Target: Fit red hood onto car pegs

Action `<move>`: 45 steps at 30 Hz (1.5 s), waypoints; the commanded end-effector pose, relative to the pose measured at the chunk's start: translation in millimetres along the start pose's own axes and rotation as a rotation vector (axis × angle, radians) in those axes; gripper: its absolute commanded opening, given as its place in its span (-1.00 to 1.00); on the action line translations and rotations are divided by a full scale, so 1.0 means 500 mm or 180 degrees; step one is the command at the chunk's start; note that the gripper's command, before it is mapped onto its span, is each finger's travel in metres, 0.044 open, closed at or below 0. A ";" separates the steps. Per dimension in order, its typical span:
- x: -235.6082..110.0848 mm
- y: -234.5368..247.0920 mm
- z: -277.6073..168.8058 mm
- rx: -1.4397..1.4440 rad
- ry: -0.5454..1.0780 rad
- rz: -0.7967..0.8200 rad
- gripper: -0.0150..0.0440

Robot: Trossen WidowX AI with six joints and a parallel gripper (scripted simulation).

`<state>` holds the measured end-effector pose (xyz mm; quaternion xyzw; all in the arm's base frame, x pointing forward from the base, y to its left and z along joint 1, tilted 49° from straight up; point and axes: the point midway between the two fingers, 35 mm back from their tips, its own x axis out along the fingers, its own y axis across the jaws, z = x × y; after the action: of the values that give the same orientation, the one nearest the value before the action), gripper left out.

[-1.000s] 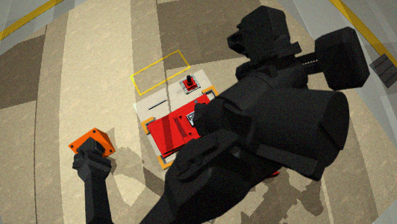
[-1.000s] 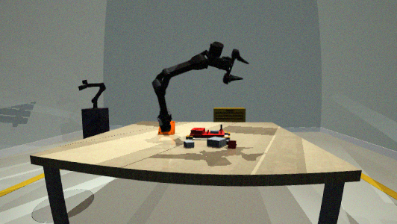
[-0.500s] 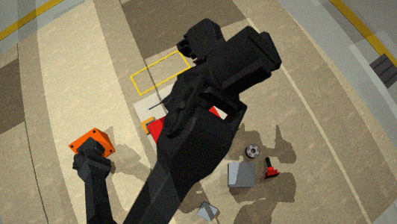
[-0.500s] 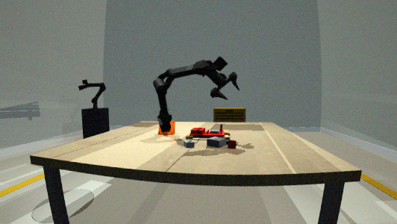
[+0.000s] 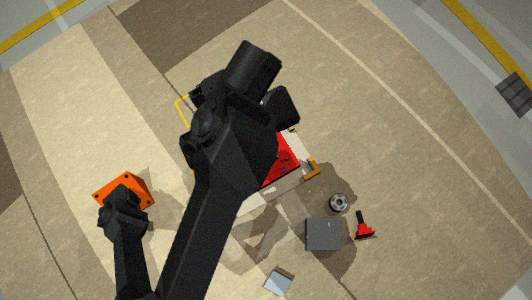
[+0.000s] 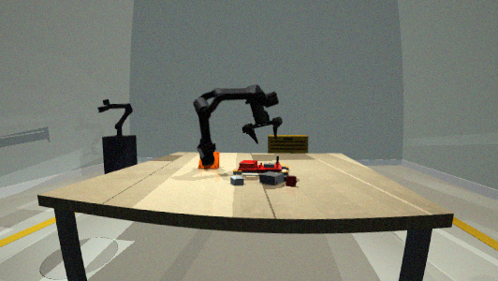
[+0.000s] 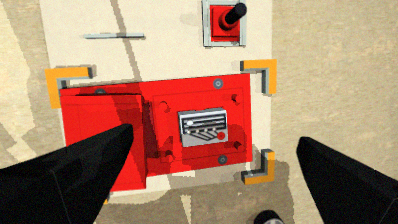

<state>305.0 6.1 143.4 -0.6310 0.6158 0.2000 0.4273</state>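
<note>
Hovering wide-open, empty tool [image 7: 215,165], red chassis [image 7: 200,100] directly below

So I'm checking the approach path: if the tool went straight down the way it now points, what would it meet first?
Probably the red car chassis in its orange-cornered jig, near the grey engine block; the open black tool hangs well above it, though depth is unclear.

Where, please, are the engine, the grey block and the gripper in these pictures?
engine [image 7: 202,127], wrist view, on its ribbed grey top.
grey block [image 5: 323,233], top view, middle of its upper face.
gripper [image 6: 264,129], exterior view, midway between the open fingers.
</note>
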 end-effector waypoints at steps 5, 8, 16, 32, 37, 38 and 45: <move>0.026 0.131 -0.055 -0.0098 0.0661 0.0612 1.00; 0.027 0.153 -0.068 -0.0119 0.0798 0.0705 1.00; 0.029 0.154 -0.069 -0.0119 0.0797 0.0705 1.00; 0.048 0.157 -0.073 -0.0119 0.0793 0.0704 1.00; 0.053 0.158 -0.074 -0.0119 0.0792 0.0704 1.00; 0.054 0.158 -0.075 -0.0119 0.0792 0.0704 1.00; 0.062 0.160 -0.077 -0.0119 0.0791 0.0704 1.00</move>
<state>225.4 -30.7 118.9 -0.5857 0.7252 0.1764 0.3161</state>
